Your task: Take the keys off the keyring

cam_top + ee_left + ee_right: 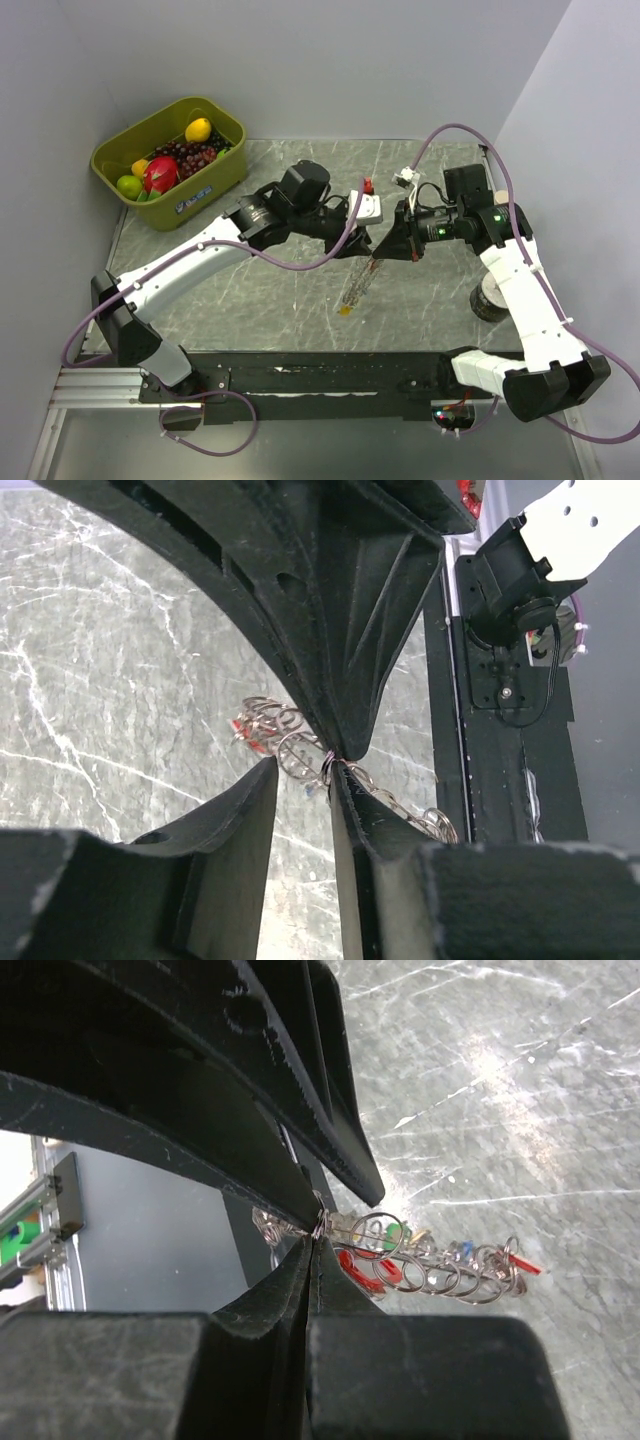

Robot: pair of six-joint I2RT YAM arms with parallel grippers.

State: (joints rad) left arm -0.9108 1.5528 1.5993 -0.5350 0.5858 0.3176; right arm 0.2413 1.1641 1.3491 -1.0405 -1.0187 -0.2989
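Observation:
Both grippers meet above the middle of the table. The keyring (356,288), a string of silvery rings, hangs from them with a yellow key (345,310) at its low end. My right gripper (381,256) (316,1232) is shut, pinching a ring of the keyring (442,1278) at its tips. Beside it hang the red key (362,1268), the green key (396,1232) and the blue key (462,1250). My left gripper (363,244) (302,768) is open, a gap between its fingers. One fingertip (337,772) touches the keyring (272,722) right by the right gripper's tips.
A green bin (215,185) with colourful fruit stands at the back left. A white block (371,207) with a small red piece (368,185) is mounted on my left gripper's wrist. A dark round object (489,299) sits at the right. A black strip (330,375) runs along the near edge.

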